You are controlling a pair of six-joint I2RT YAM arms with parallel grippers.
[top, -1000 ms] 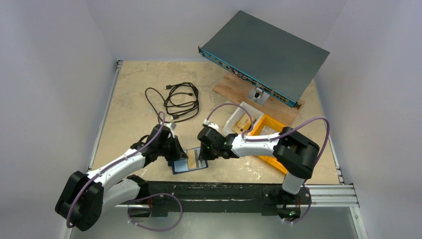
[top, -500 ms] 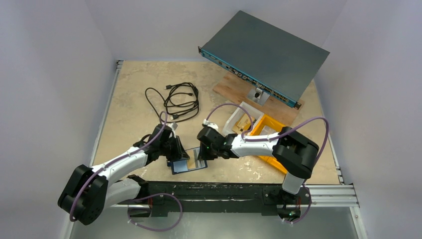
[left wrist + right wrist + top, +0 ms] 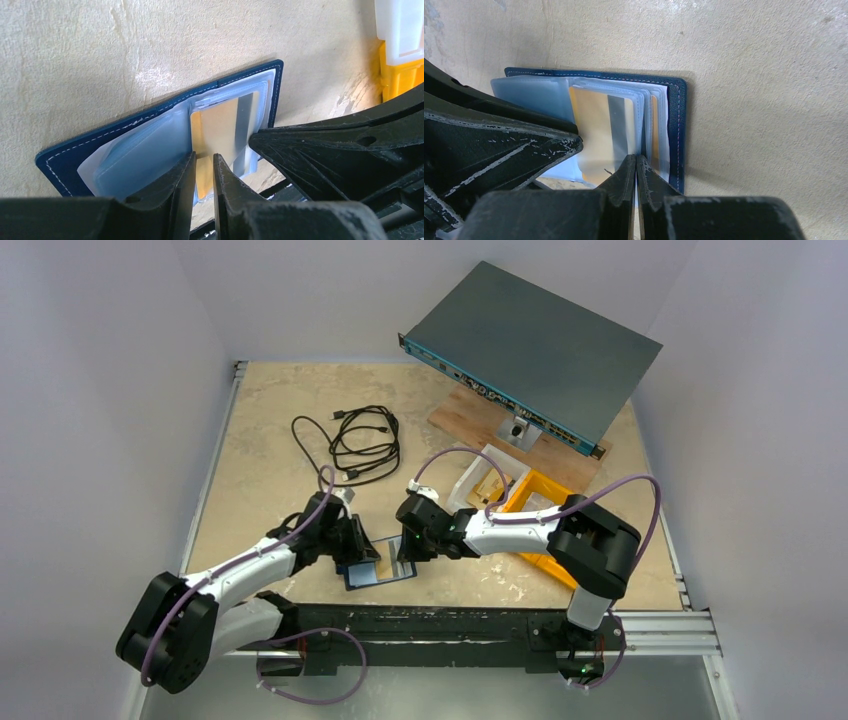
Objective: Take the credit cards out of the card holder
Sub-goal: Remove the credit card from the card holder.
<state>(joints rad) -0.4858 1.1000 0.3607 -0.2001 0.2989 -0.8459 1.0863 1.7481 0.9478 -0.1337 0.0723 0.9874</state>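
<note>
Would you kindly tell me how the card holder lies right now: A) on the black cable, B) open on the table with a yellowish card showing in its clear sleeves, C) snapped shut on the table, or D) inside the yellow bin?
B: the card holder lies spread open on the table, and a yellowish card shows through its clear sleeves.

Matt stitched card holder, glossy plastic sleeves
</note>
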